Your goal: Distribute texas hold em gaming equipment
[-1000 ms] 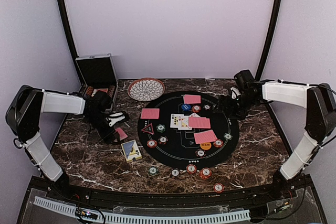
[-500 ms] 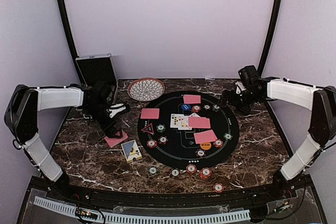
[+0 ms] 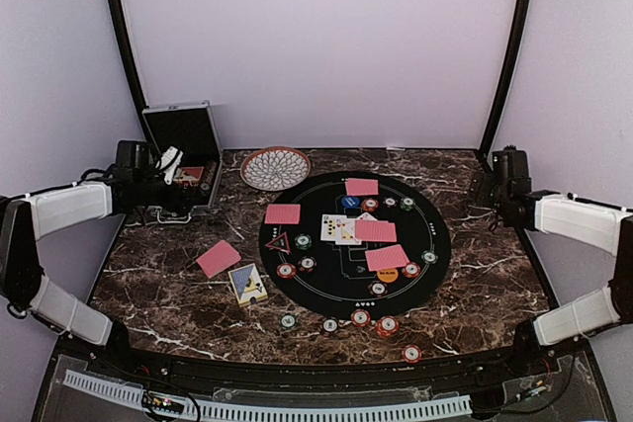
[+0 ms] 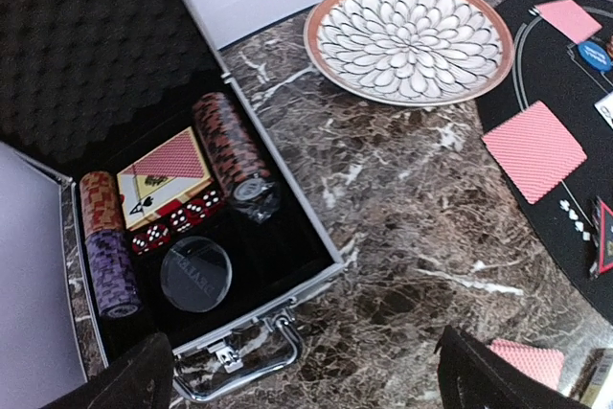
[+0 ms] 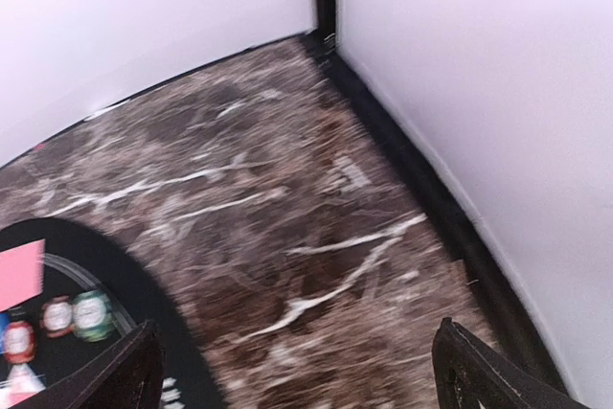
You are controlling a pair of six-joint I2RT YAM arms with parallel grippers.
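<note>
Black fingers [image 4: 124,380] of the left hand [image 4: 306,375] stand wide apart with nothing between them, well above the brown marbled desk [image 4: 383,198]. Just ahead and to the left of this hand lies the open silver-edged case [image 4: 86,35], its handle nearest the fingers. Inside it sit a clear round disc [image 4: 195,275], a purple chip stack [image 4: 113,275], red dice [image 4: 177,220], a card deck [image 4: 165,174] and a dark chip stack [image 4: 230,146]. Beside the right finger a loose red-backed card [image 4: 536,356] lies flat on the desk. Farther ahead and to the right stands the patterned bowl [image 4: 409,35]. At the far right is the black round mat [image 4: 586,193], carrying a face-down card [image 4: 533,150], the blue button [image 4: 594,55] and the red triangle marker [image 4: 603,237].

The right hand [image 5: 297,371] is also spread wide and holds nothing, over bare desk near the corner of the walls. To its left the mat's edge shows striped chips [image 5: 93,315]; the view is blurred.

From above, both hands sit off the mat, the left at the case, the right at the desk's right side. Between them the mat holds face-up cards [image 3: 341,229] at its middle and the orange button [image 3: 387,262]. A row of chips [image 3: 360,318] lies along the mat's near rim.
</note>
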